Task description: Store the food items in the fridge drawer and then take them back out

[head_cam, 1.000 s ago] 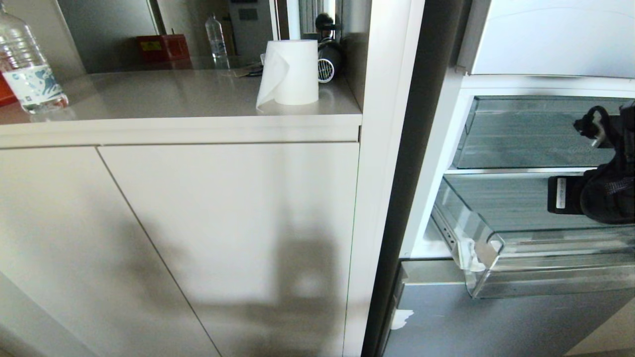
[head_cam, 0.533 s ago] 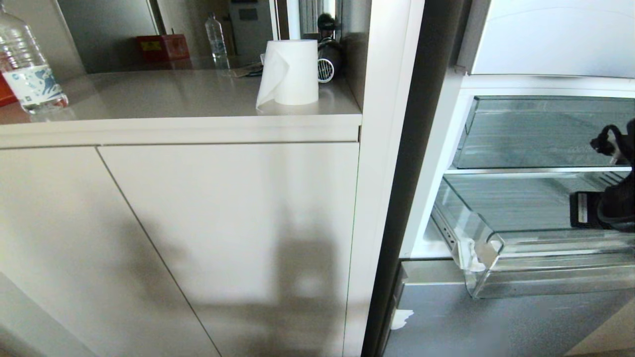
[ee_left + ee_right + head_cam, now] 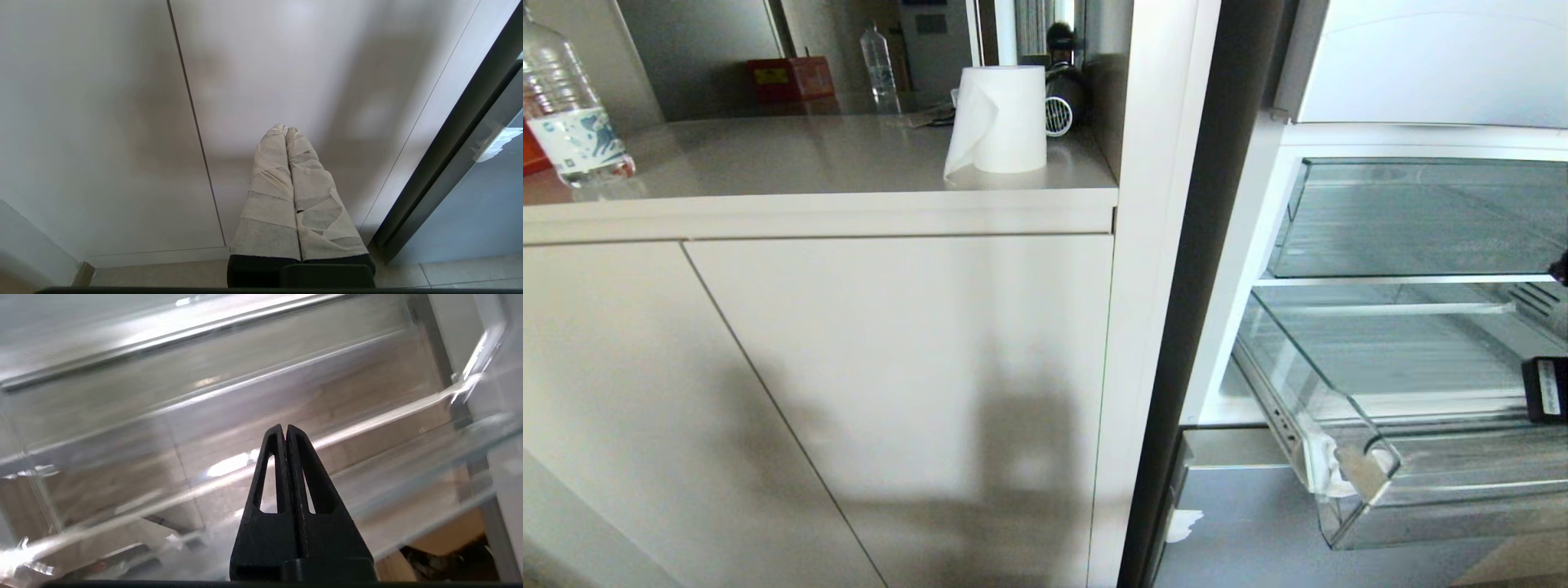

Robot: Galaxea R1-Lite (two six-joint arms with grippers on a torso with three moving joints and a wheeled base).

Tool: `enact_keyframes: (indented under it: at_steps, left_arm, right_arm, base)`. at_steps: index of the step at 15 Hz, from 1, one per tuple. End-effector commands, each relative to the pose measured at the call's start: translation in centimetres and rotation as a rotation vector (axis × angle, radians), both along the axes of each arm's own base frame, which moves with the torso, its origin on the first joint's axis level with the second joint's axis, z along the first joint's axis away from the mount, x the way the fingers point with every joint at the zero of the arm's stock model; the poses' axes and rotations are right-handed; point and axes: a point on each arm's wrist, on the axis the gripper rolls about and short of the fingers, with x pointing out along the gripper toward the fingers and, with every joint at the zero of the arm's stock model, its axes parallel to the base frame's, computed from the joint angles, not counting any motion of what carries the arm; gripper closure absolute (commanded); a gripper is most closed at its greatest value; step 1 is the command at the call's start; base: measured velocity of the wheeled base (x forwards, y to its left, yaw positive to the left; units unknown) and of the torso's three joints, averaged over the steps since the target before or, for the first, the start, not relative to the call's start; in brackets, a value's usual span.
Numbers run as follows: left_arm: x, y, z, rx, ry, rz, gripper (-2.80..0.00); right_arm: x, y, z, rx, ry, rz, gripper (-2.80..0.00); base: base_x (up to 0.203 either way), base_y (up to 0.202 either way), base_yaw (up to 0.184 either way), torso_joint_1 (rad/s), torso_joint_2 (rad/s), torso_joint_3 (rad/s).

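Fridge door stands open. The clear plastic pull-out fridge drawer with white tape scraps at its front corner [image 3: 1347, 478] projects out of the cabinet, below the fixed clear upper compartment [image 3: 1413, 216]. Judged reason: it must stand out so that items can be dropped in from above.

Right gripper [image 3: 284, 430]: black, jaws pressed together with nothing between them. The right wrist view shows the tips against or just behind the drawer's transparent front rim; contact cannot be confirmed through the glare. In the head view only a dark block of that arm shows at the right edge, level with the drawer front. Judged: closed jaws serve as a hook or pusher on the rim rather than a pinch grip.

Left gripper [image 3: 286, 130]: jaws wrapped in pale tape, shut and empty, hanging in front of the plain white cupboard door [image 3: 122, 122]. Parked.

Drawer appearance: colourless, glossy, strongly reflective; ribbed floor visible through the walls; interior appears empty. No red food items visible in any view, so their place cannot be told.

Tabletop [image 3: 809, 155] to the left carries a white paper-towel roll [image 3: 1001, 118] and a clear water bottle [image 3: 568, 122].
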Motion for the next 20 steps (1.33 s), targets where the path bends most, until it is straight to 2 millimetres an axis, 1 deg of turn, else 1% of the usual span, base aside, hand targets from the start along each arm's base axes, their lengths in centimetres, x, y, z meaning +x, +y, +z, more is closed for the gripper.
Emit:
enact_keyframes:
  at_steps: [1,5,8,11,13,15,17,18,20]
  left_arm:
    - [0.0,0.0,0.0,0.0,0.0,-0.001,0.0]
    - [0.0,0.0,0.0,0.0,0.0,0.001,0.0]
    - [0.0,0.0,0.0,0.0,0.0,0.001,0.0]
    - [0.0,0.0,0.0,0.0,0.0,0.001,0.0]
    - [0.0,0.0,0.0,0.0,0.0,0.001,0.0]
    - [0.0,0.0,0.0,0.0,0.0,0.001,0.0]
    - [0.0,0.0,0.0,0.0,0.0,0.001,0.0]
    - [0.0,0.0,0.0,0.0,0.0,-0.001,0.0]
    - [0.0,0.0,0.0,0.0,0.0,0.001,0.0]
  right_arm:
    - [-1.3,0.0,0.2,-0.006,-0.017,-0.003,0.0]
    - [-3.2,0.0,-0.1,-0.012,0.003,-0.009,0.0]
    - [-3.7,-0.1,-0.8,-0.039,0.042,-0.039,0.0]
    - [-5.0,0.0,-0.2,-0.041,-0.002,-0.041,0.0]
    - [-5.5,0.1,0.1,-0.046,-0.019,-0.042,0.0]
    - [-5.8,0.0,-0.3,-0.075,0.019,-0.041,0.0]
    - [-6.6,0.1,-0.4,-0.085,0.016,-0.041,0.0]
    - [-6.8,0.1,-0.5,-0.086,0.015,-0.04,0.0]
    - [-6.2,0.1,-0.1,-0.074,-0.009,-0.035,0.0]
  base:
    - [0.0,0.0,0.0,0.0,0.0,0.0]
    - [0.0,0.0,0.0,0.0,0.0,0.0]
    - [0.0,0.0,0.0,0.0,0.0,0.0]
    - [0.0,0.0,0.0,0.0,0.0,0.0]
    - [0.0,0.0,0.0,0.0,0.0,0.0]
    - [0.0,0.0,0.0,0.0,0.0,0.0]
    - [0.0,0.0,0.0,0.0,0.0,0.0]
    - [0.0,0.0,0.0,0.0,0.0,0.0]
    - [0.0,0.0,0.0,0.0,0.0,0.0]
